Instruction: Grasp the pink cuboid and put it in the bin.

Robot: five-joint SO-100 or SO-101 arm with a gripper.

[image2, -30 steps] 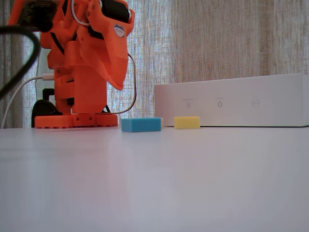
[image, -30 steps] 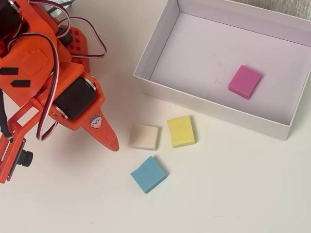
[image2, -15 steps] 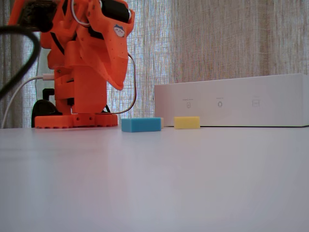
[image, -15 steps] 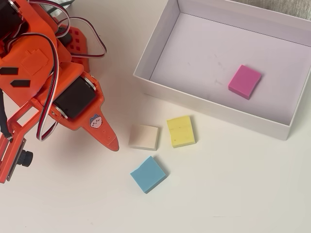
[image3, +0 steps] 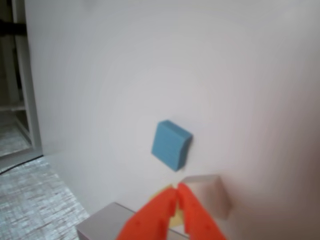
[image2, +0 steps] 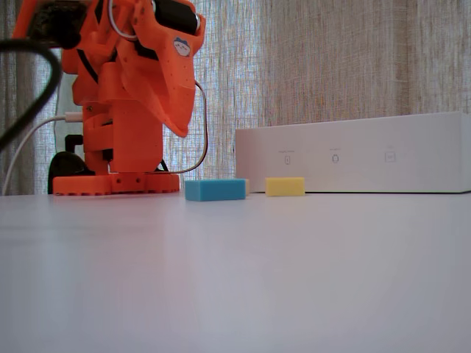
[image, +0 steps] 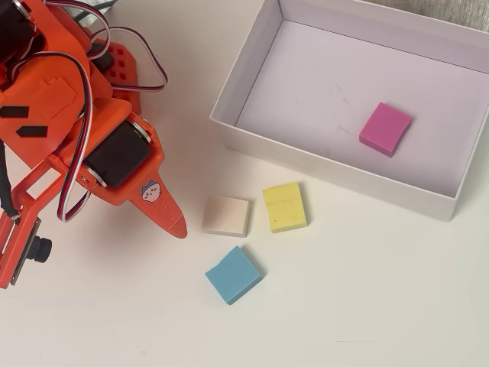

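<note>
The pink cuboid (image: 385, 128) lies flat on the floor of the bin (image: 246, 70), toward its right side in the overhead view. It is hidden behind the bin's white wall (image2: 353, 158) in the fixed view and is out of the wrist view. My orange gripper (image: 180, 228) is shut and empty. It hangs above the table left of the bin, well apart from the cuboid. Its tips (image3: 178, 188) touch in the wrist view, and it is raised in the fixed view (image2: 184, 131).
Three loose blocks lie on the table in front of the bin: a beige one (image: 226, 215), a yellow one (image: 284, 206) and a blue one (image: 233, 274). The blue (image2: 215, 190) and yellow (image2: 285, 186) blocks also show in the fixed view. The arm's base (image2: 118, 182) stands at left.
</note>
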